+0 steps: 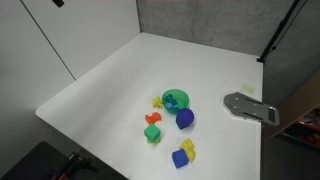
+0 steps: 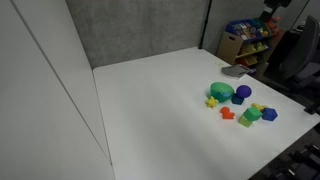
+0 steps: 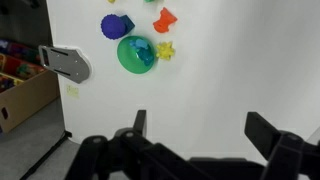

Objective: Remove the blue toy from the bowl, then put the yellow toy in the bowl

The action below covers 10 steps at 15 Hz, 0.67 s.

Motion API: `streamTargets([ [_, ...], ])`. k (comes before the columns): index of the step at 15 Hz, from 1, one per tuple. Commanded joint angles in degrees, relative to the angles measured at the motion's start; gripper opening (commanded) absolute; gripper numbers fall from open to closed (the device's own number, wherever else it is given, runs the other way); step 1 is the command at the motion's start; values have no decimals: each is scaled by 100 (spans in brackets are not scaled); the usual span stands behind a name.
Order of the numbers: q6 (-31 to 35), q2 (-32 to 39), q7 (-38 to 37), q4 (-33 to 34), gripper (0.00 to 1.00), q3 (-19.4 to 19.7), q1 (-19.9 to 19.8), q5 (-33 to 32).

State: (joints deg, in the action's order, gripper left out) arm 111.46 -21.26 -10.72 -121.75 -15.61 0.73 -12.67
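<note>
The green bowl (image 3: pixel 128 58) stands on the white table, and shows in both exterior views (image 1: pixel 181 95) (image 2: pixel 219 90). The light-blue toy (image 3: pixel 145 51) lies inside it (image 1: pixel 172 103). The yellow star toy (image 3: pixel 165 50) lies on the table right beside the bowl (image 1: pixel 158 101) (image 2: pixel 212 102). My gripper (image 3: pixel 200 128) is open and empty. It hangs high over bare table, well away from the bowl. Only the second exterior view shows the gripper.
A dark-blue rounded toy (image 3: pixel 116 26) (image 1: pixel 185 118), an orange toy (image 3: pixel 165 18) (image 1: pixel 152 118), a green block (image 1: pixel 152 134) and a blue-and-yellow block (image 1: pixel 183 153) lie around the bowl. A grey metal plate (image 3: pixel 65 62) (image 1: pixel 250 107) sits at the table's edge. A crate of items (image 2: pixel 245 40) stands beyond the table.
</note>
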Motion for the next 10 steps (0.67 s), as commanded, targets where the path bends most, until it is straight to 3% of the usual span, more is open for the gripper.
streamTargets([
  [1,-31,23,-56,22,100,148,183,-68],
  [10,36,185,-28,171,100,252,280,75],
])
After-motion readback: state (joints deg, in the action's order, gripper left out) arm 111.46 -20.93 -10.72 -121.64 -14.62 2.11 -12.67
